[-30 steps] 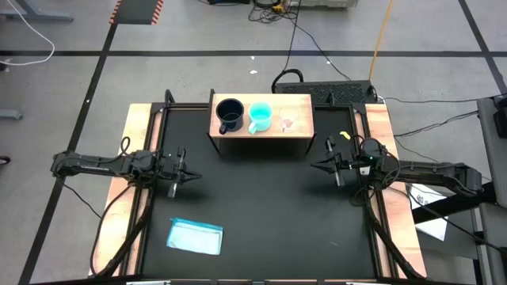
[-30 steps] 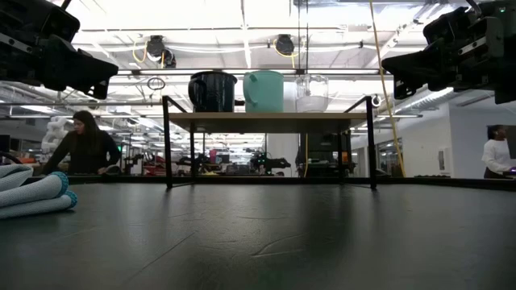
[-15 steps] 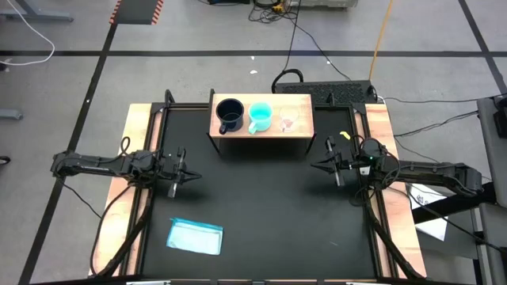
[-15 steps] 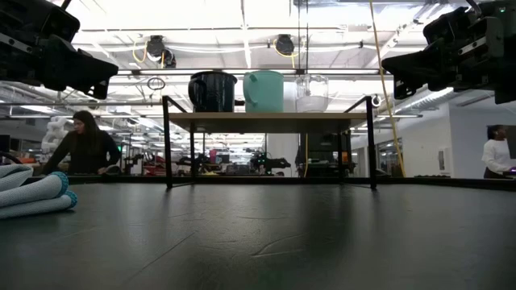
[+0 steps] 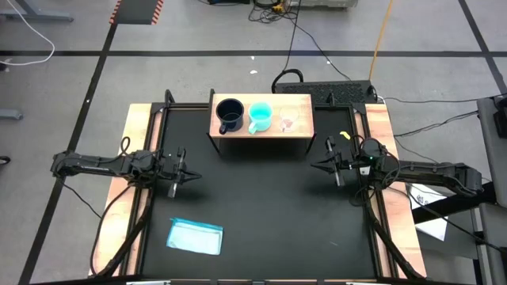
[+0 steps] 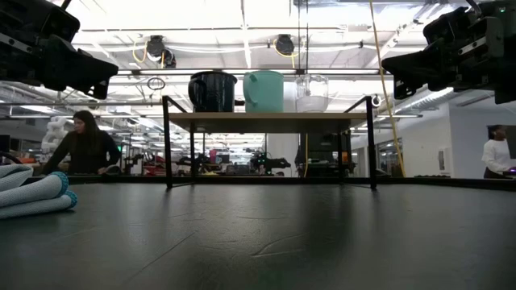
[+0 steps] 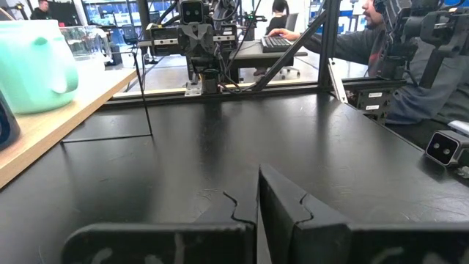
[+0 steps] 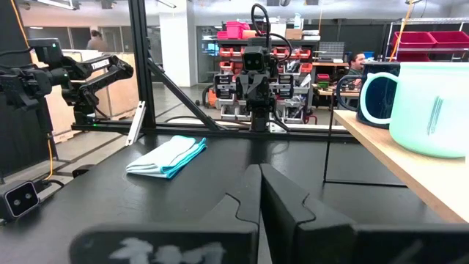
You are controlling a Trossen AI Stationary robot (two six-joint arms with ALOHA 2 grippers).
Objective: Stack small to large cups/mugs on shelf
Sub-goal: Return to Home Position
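Observation:
Three vessels stand side by side on the wooden shelf (image 5: 297,103) at the table's far middle: a dark mug (image 5: 229,114), a turquoise mug (image 5: 261,115) and a small clear cup (image 5: 287,121). In the low view the dark mug (image 6: 212,91), turquoise mug (image 6: 264,90) and clear cup (image 6: 312,93) rest on their bases on the shelf top (image 6: 266,122). My left gripper (image 5: 192,176) hangs shut at the table's left side, holding nothing. My right gripper (image 5: 315,165) hangs shut at the right side, also holding nothing.
A folded light-blue cloth (image 5: 195,237) lies on the black table near its front left. Light wooden strips (image 5: 125,198) run along both table sides. People sit and stand in the room beyond the table (image 6: 85,145).

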